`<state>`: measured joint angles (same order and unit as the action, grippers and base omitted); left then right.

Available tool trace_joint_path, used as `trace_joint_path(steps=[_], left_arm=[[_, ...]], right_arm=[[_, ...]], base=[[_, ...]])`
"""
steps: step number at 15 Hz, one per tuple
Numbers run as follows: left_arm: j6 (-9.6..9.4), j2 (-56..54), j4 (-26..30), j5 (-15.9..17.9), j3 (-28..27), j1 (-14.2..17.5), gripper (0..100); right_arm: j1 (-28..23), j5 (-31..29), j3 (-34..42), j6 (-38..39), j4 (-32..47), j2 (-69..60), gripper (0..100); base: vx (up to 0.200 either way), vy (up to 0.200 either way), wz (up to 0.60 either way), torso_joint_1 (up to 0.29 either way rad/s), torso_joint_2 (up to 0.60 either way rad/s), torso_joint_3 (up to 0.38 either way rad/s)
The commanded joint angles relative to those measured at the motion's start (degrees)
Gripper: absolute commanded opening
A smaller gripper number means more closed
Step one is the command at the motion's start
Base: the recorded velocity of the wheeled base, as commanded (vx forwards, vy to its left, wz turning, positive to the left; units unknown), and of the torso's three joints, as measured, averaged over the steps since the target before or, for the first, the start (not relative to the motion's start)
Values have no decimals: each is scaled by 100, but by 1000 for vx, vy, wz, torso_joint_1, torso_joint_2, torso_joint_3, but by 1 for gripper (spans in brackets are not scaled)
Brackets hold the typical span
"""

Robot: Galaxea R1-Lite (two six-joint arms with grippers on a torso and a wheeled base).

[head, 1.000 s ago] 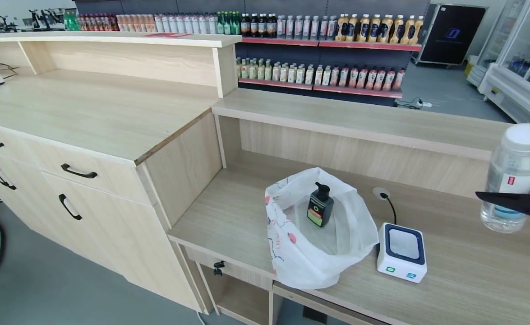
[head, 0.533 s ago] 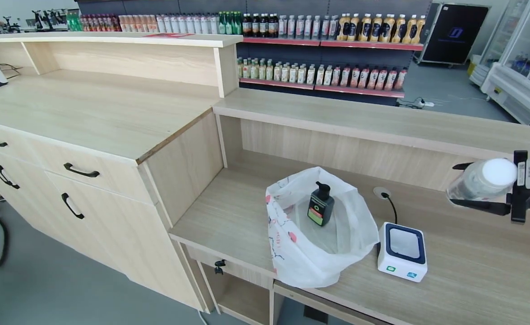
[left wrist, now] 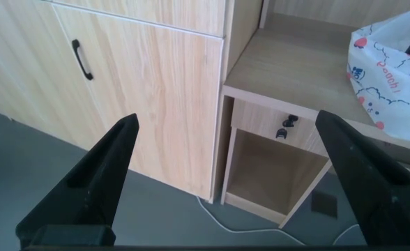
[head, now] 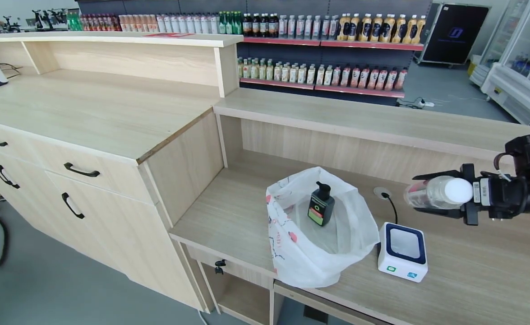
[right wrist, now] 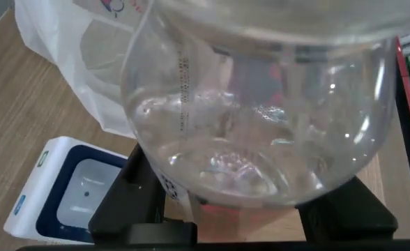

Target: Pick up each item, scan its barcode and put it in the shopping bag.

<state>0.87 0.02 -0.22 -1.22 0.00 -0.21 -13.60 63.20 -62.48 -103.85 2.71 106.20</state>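
Note:
My right gripper (head: pixel 431 192) is shut on a clear water bottle (head: pixel 436 192) with a white cap, held sideways above the counter, up and to the right of the white-and-blue barcode scanner (head: pixel 402 251). The bottle (right wrist: pixel 261 104) is seen close up in the right wrist view, with the scanner (right wrist: pixel 72 192) below it. The white shopping bag (head: pixel 319 234) stands open left of the scanner, a dark pump bottle (head: pixel 321 205) upright inside it. My left gripper (left wrist: pixel 233 174) hangs open over the floor beside the counter, a corner of the bag (left wrist: pixel 393 70) beyond it.
A cable (head: pixel 389 205) runs from the scanner to a grommet in the counter (head: pixel 472 271). A raised ledge (head: pixel 359 117) backs the counter. A taller cabinet with drawers (head: pixel 89 135) stands to the left. Drink shelves (head: pixel 319 45) line the back.
The right arm has tipped the water bottle from upright onto its side and carried it left and down towards the scanner. The bag and the pump bottle have not moved.

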Motion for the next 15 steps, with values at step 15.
trace_joint_path(steps=[15], left_arm=[[1, -2, -4, -1, 0, 3, 100]], right_arm=[[526, 123, -643, -1111, -25, 1368, 0]], base=[[0, 0, 0, 0, 0, 0]])
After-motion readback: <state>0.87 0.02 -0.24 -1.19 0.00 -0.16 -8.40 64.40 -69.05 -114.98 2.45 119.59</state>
